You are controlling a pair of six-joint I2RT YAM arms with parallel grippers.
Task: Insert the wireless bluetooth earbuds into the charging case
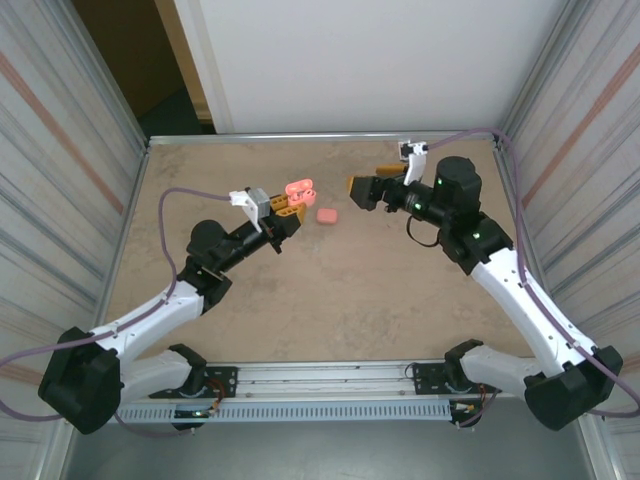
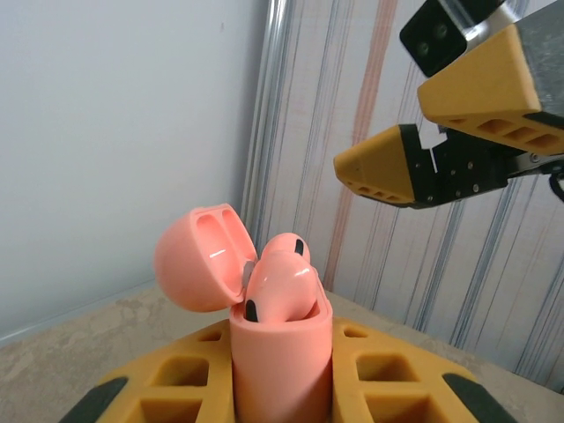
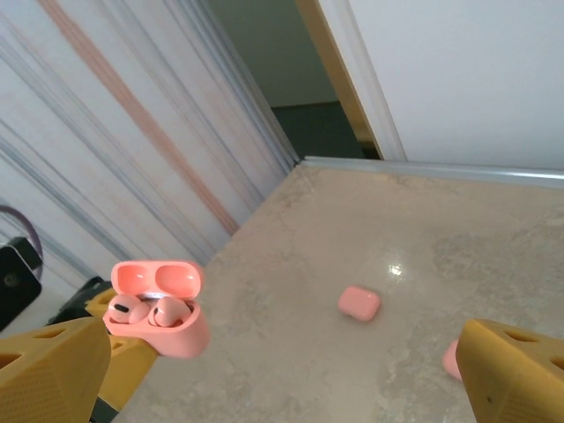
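Top external view: the left gripper (image 1: 288,205) is clamped on the body of an open pink charging case (image 1: 299,189), held upright above the far middle of the table (image 1: 330,300). Left wrist view: the case's lid (image 2: 198,256) is hinged back to the left, and two salmon-pink earbuds (image 2: 280,282) sit side by side in the body, their rounded tops standing above its rim. The right gripper (image 1: 358,190) hangs just to the right of the case, apart from it, with its yellow fingers (image 2: 388,172) spread wide and nothing between them. A second, closed pink case (image 1: 326,215) lies on the table between the two grippers. Right wrist view: a further pink object (image 3: 451,357) lies on the table, partly hidden behind one finger, so it cannot be identified.
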